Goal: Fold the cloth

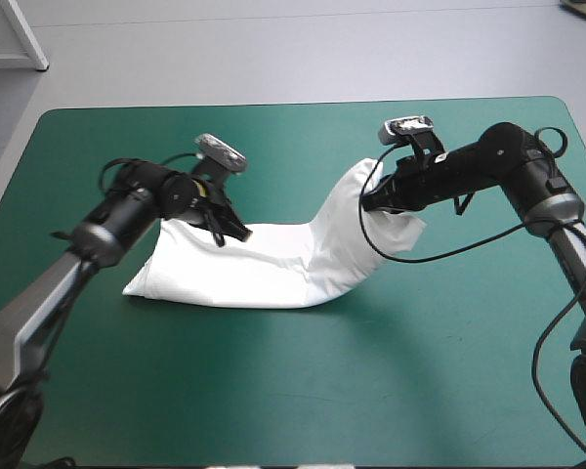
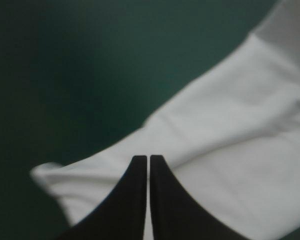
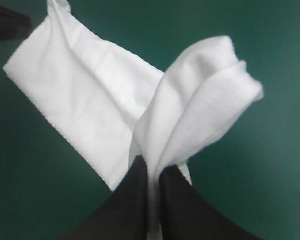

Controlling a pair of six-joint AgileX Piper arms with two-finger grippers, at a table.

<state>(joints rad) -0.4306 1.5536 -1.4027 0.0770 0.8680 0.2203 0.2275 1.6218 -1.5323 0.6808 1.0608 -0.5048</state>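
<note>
jaws on both arms stand all but closed, cloth pinched in the right ones only. left gripper (image 1: 236, 233) (image 2: 148, 157) hovers empty above one end of the t-shirt (image 1: 273, 264) (image 2: 230, 125) (image 3: 90, 100), high over the teal-green cover (image 1: 449, 371). right gripper (image 1: 368, 203) (image 3: 152, 167) clamps the other end, lifted, the cloth bunched beyond its fingers (image 3: 130, 205). t-shirt: a long folded band across the cover's middle, its left part lying flat on it.

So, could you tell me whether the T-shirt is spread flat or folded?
Folded into a long narrow band, not finished: the T-shirt lies on the table, its right end lifted by the right gripper.
</note>
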